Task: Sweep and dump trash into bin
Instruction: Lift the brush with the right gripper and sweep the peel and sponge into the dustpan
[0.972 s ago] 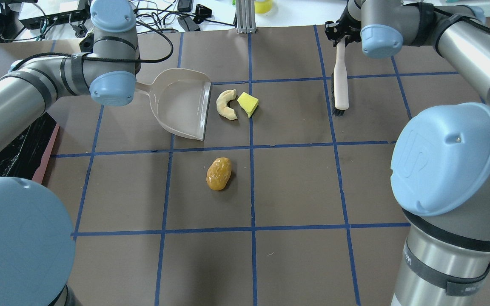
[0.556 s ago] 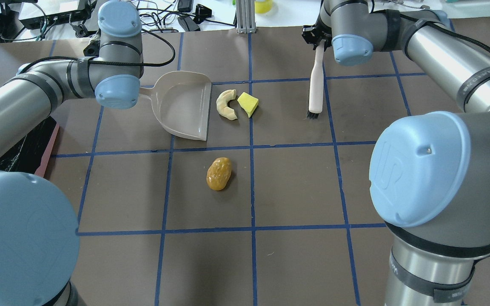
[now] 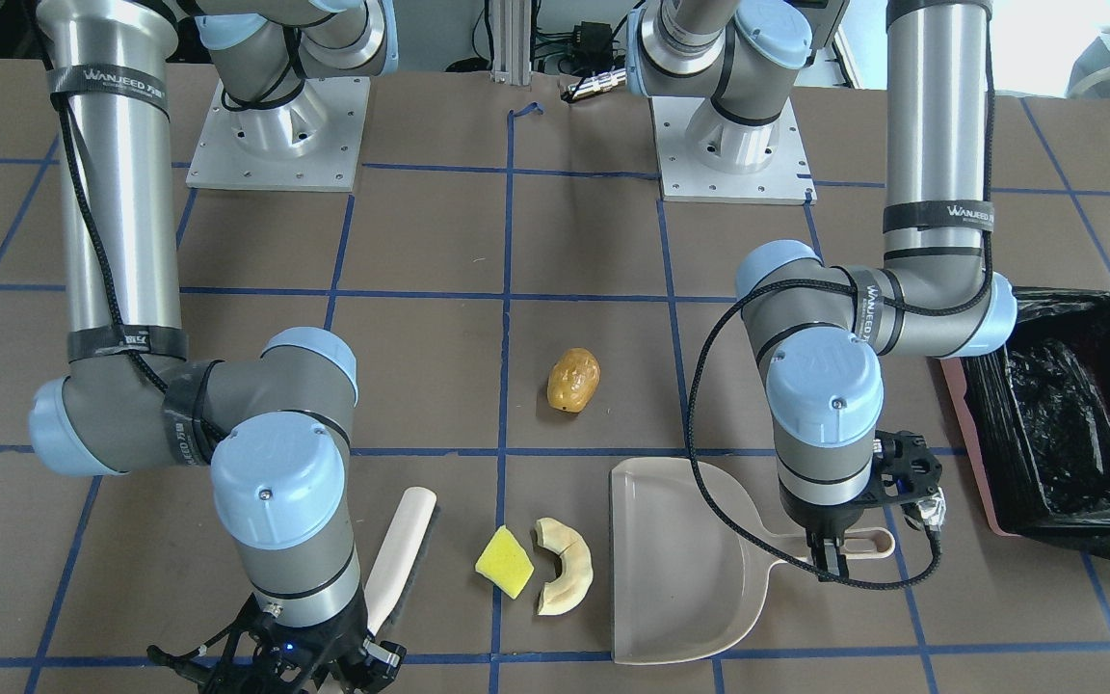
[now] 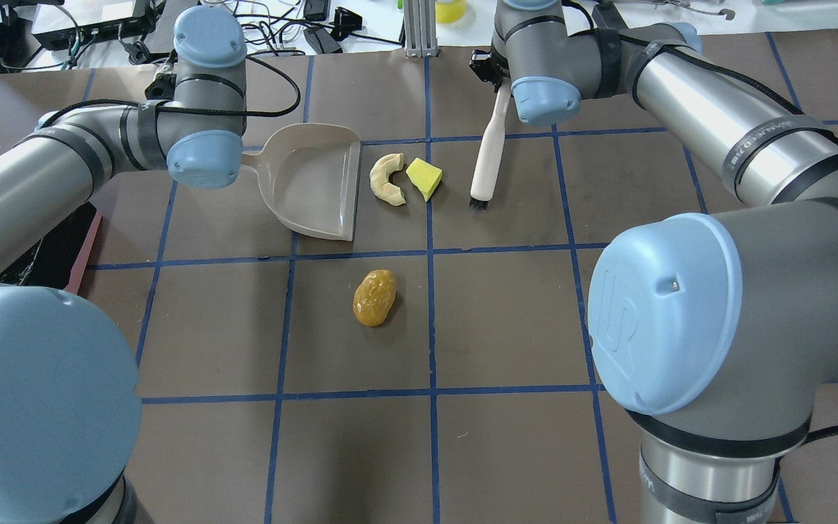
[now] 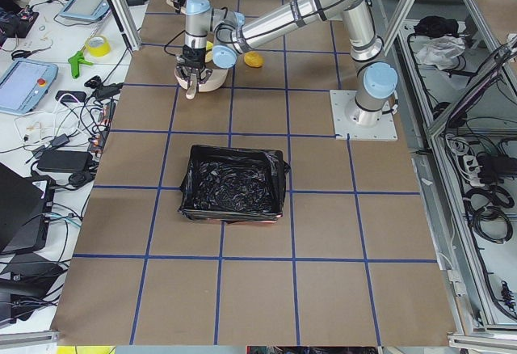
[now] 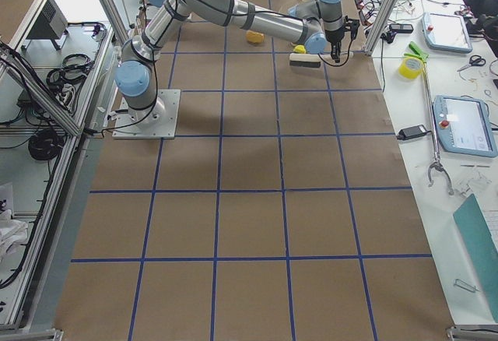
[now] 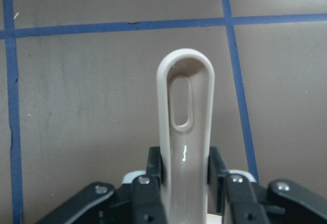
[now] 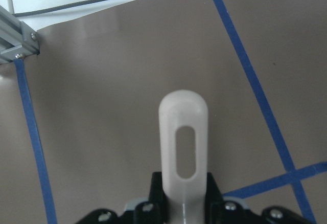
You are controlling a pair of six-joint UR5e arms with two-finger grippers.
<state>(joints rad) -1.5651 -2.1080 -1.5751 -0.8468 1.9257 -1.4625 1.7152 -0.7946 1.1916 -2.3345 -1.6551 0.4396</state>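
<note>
The cream crescent slice (image 4: 388, 179) and yellow sponge wedge (image 4: 424, 178) lie side by side just off the open lip of the beige dustpan (image 4: 313, 182). The golden-brown lump (image 4: 374, 297) lies alone, nearer the robot. My left gripper (image 7: 185, 183) is shut on the dustpan's handle (image 3: 863, 546). My right gripper (image 8: 184, 198) is shut on the handle of a cream brush (image 4: 488, 156). The brush hangs just right of the sponge, with its black bristles (image 4: 479, 204) low. The bin (image 3: 1066, 414), pink with a black bag, stands to my left.
Cables, boxes and a metal post (image 4: 419, 29) line the far table edge. The arm bases (image 3: 276, 135) stand on plates at the robot's side. The bin also shows in the exterior left view (image 5: 234, 184), apart from the dustpan.
My right arm has carried the brush leftward, from well right of the sponge to close beside it. My left arm shifted slightly with the dustpan. The trash has not moved.
</note>
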